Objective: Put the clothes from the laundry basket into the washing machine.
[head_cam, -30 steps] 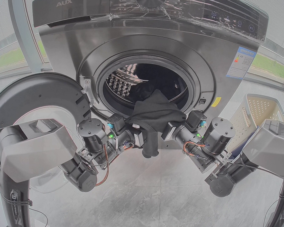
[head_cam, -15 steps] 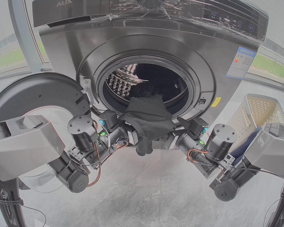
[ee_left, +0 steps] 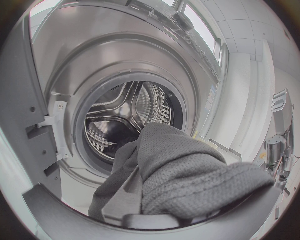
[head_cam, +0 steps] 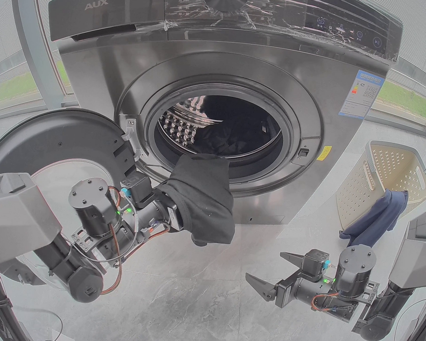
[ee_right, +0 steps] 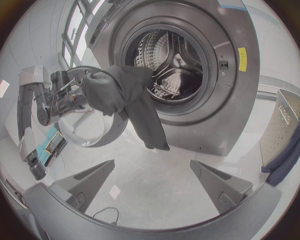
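Note:
A black garment [head_cam: 205, 196] hangs from my left gripper [head_cam: 188, 209], which is shut on it; the cloth covers the fingers. It is held just below and in front of the washing machine's open drum [head_cam: 219, 127], with one end dangling toward the floor. In the left wrist view the garment [ee_left: 181, 175] lies across the foreground before the drum [ee_left: 125, 125]. My right gripper [head_cam: 267, 268] is open and holds nothing, low over the floor to the right of the machine. The laundry basket [head_cam: 398, 170] stands at the right with a blue garment [head_cam: 376, 220] hanging over its edge.
The machine's round door [head_cam: 61, 140] stands swung open at the left, close behind my left arm. Grey tiled floor [head_cam: 208, 298] lies open between the two arms. In the right wrist view the basket [ee_right: 281, 125] and the blue garment [ee_right: 284, 162] sit at the edge.
My right gripper let go of the black garment and dropped down and to the right. The left arm drew back to the left with the garment, away from the drum's mouth.

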Robot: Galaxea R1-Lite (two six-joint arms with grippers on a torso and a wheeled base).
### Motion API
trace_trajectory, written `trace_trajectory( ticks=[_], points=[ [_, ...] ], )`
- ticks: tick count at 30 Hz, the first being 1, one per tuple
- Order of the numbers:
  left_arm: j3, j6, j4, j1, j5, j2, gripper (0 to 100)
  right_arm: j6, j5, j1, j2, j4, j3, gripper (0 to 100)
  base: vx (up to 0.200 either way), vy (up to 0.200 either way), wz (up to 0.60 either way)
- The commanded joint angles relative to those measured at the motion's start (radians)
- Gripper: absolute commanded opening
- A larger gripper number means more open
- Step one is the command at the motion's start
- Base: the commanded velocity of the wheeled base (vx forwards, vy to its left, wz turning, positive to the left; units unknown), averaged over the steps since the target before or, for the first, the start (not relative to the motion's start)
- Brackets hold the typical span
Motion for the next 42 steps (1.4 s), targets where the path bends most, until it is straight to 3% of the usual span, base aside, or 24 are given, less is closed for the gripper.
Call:
trace_trajectory(
  ticks=[1, 6, 10, 12, 23, 42],
  points=[
    [0.12, -0.037, 0.0, 0.005, -0.001, -0.13, 0, -0.002, 0.006, -0.019, -0.024, -0.003, 0.012, 100, 0.0, 0.0, 0.0],
    [0.166, -0.045, 0.0, 0.002, -0.003, -0.155, 0, 0.004, 0.003, -0.056, -0.018, -0.003, -0.042, 100, 0.0, 0.0, 0.0],
    [0.191, -0.065, 0.0, -0.002, -0.038, -0.17, 0, 0.008, -0.011, -0.077, -0.023, -0.003, -0.054, 100, 0.0, 0.0, 0.0],
    [0.203, -0.065, 0.0, -0.007, -0.058, -0.167, 0, 0.006, -0.017, -0.097, -0.023, -0.003, -0.06, 100, 0.0, 0.0, 0.0],
    [0.185, -0.056, -0.001, -0.013, -0.057, -0.124, 0, 0.02, -0.02, -0.103, -0.011, -0.003, -0.065, 100, 0.0, 0.0, 0.0],
    [0.175, -0.054, -0.001, -0.027, -0.055, -0.109, 0, 0.02, -0.02, -0.08, -0.009, -0.003, -0.051, 100, 0.2, 0.0, 0.0]
  ],
)
